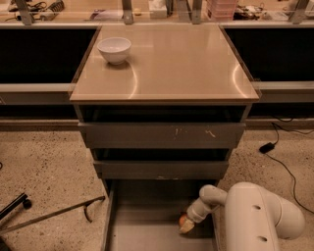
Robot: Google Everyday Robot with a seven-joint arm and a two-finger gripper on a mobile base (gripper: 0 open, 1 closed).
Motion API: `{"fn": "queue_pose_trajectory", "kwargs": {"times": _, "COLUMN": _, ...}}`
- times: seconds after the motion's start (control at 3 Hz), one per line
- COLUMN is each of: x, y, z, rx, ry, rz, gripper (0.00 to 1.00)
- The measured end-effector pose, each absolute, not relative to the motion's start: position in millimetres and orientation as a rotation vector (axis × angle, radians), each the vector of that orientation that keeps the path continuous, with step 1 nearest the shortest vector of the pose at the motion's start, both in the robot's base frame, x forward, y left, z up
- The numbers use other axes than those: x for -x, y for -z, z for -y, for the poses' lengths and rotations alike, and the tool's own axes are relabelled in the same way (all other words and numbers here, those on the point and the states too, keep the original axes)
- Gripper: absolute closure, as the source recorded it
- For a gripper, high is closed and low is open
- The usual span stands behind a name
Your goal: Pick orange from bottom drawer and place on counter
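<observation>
The bottom drawer [147,220] is pulled out at the foot of the grey cabinet, showing its plain grey floor. My gripper [187,224] reaches down into its right side from the white arm [255,215] at the lower right. The orange [182,219] shows only as a small orange sliver right at the gripper's tip, mostly hidden by it. The glossy beige counter [181,63] tops the cabinet above, well away from the gripper.
A white bowl [114,50] stands on the counter's back left. Two shorter grey drawers [162,135] sit slightly open above the bottom one. A cluttered ledge with metal posts [162,12] runs behind. A thin metal rod [54,213] lies on the speckled floor at left; a cable [279,147] lies at right.
</observation>
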State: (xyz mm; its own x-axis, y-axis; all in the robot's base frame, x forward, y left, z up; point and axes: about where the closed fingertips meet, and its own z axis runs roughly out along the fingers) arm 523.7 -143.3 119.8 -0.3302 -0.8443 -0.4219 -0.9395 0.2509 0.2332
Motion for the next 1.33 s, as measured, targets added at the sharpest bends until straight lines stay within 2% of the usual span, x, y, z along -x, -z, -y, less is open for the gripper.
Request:
{"fn": "queue_pose_trajectory", "kwargs": {"times": 0.33, "x": -526.4, "y": -144.3, "z": 152.6, "rx": 1.652, "ry": -0.676, "rz": -2.363, "gripper": 0.98}}
{"fn": "queue_pose_trajectory", "kwargs": {"times": 1.0, "x": -544.1, "y": -284.9, "z": 192.8, "rx": 1.452, "ry": -0.908, "rz": -2.151, "gripper": 1.00}}
{"fn": "queue_pose_trajectory", "kwargs": {"times": 1.33, "x": -531.3, "y": -341.9, "z": 202.7, "rx": 1.397, "ry": -1.023, "rz": -1.954, "gripper": 1.00}}
